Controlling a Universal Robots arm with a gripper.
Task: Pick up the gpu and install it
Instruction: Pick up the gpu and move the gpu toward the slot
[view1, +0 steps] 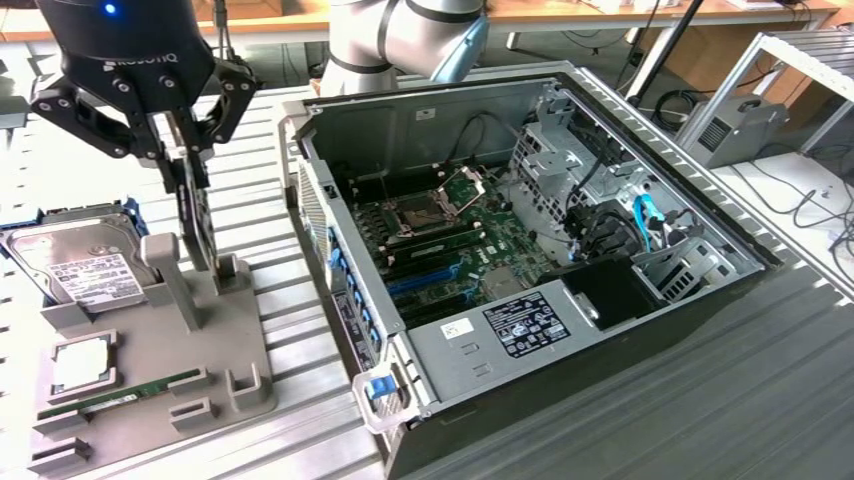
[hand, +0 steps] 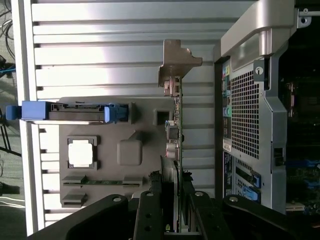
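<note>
Between the fingers (hand: 150, 210) of the end effector (hand: 171, 192) the gpu (hand: 176, 125) sits pinched, holder (view1: 220, 340) just below; pick-up step, needing a straight lift.

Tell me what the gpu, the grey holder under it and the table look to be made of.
The gpu: thin green circuit board, likely fibreglass laminate, with a bare silvery bracket, sheet metal by its sheen. The grey holder: matte, uniform grey, blocky moulded shapes, probably plastic. The table: ribbed silvery slats catching glare, likely aluminium.
</note>
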